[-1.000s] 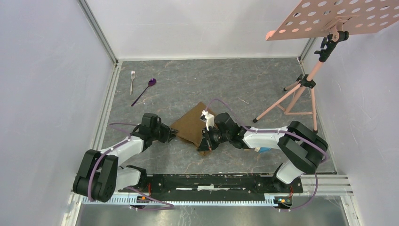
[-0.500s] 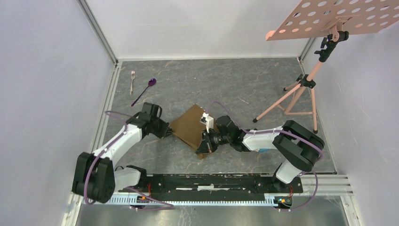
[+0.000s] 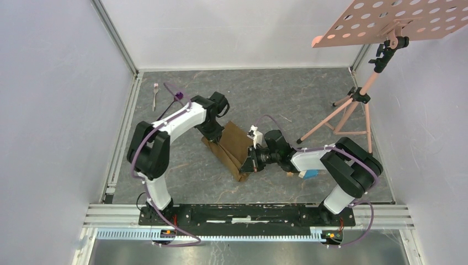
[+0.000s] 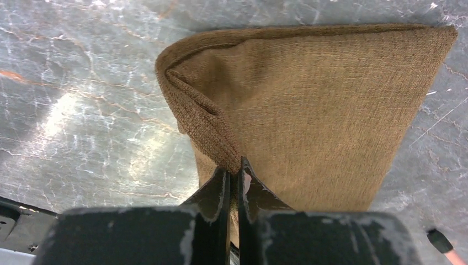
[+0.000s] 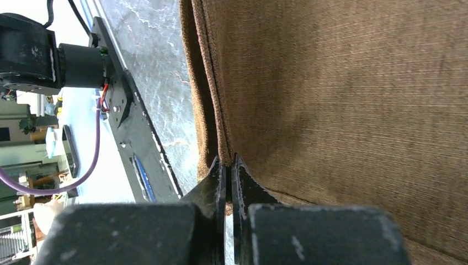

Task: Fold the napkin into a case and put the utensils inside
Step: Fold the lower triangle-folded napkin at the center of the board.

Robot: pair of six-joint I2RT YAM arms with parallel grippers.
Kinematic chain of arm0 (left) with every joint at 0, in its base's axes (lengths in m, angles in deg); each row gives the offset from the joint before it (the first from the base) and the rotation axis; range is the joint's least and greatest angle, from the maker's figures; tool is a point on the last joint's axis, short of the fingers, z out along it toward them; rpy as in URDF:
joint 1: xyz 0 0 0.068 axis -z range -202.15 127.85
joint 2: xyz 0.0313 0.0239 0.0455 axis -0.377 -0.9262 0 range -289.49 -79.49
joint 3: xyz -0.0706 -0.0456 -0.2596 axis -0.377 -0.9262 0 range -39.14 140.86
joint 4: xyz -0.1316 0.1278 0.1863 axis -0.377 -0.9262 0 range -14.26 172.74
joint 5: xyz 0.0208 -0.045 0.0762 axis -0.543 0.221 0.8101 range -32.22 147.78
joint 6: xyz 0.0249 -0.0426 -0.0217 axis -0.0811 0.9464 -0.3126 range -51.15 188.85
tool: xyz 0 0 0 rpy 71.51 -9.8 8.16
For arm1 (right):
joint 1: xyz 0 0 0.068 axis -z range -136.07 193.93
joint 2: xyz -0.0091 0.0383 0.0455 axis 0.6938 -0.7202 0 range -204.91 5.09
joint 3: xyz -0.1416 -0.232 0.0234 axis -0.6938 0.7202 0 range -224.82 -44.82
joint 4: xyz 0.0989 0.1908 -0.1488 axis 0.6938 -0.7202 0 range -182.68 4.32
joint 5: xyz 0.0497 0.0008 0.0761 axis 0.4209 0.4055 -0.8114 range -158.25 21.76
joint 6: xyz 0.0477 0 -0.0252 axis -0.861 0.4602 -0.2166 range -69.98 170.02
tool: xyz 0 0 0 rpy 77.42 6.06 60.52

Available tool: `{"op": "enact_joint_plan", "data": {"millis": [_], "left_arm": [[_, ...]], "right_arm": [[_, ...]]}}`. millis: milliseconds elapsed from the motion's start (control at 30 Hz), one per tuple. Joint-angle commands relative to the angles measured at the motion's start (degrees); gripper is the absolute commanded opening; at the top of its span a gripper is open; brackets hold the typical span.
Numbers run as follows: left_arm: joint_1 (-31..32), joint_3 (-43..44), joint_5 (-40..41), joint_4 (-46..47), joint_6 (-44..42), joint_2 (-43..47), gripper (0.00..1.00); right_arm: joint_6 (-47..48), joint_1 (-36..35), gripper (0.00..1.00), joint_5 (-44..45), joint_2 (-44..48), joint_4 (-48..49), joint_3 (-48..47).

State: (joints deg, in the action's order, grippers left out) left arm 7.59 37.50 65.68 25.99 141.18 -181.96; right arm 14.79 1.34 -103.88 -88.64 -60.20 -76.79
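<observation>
The brown napkin [image 3: 233, 148] lies as a broad sheet with one long edge folded up at the middle of the table. My left gripper [image 3: 216, 134] reaches over its far left end and is shut on a rolled edge of the cloth [image 4: 309, 105], the jaws [image 4: 234, 170] pinching the fabric. My right gripper [image 3: 250, 160] is at the napkin's right side, shut on its layered edge [image 5: 228, 161], with the cloth [image 5: 342, 99] filling that view. The silver fork [image 3: 155, 93] and the purple spoon [image 3: 177, 96] lie at the far left; the left arm hides part of the spoon's handle.
A pink tripod stand [image 3: 347, 110] with a perforated plate [image 3: 397, 22] stands at the right. A small blue block [image 3: 309, 175] lies under the right arm. Walls close in the table on three sides, and a metal rail [image 3: 248, 212] runs along the near edge.
My left gripper closed on the napkin's left edge and moved slightly up and toward the far side of the table with it. The right gripper shifted slightly right, still shut.
</observation>
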Motion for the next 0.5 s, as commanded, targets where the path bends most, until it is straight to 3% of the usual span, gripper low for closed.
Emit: {"op": "enact_joint_plan", "data": {"millis": [0, 233, 467], "left_arm": [[1.3, 7.7, 5.9, -6.6, 2.2, -5.5, 0.02], [1.4, 11.0, 5.9, -6.6, 1.2, -9.8, 0.02], [1.1, 11.6, 6.1, -6.6, 0.6, -10.0, 0.02]], "right_arm": [[4.5, 1.3, 0.00, -2.0, -0.5, -3.8, 0.1], [11.7, 1.5, 0.03, 0.8, 0.5, -6.9, -2.3], [14.6, 1.4, 0.37, 4.2, 4.9, -6.0, -2.2]]}}
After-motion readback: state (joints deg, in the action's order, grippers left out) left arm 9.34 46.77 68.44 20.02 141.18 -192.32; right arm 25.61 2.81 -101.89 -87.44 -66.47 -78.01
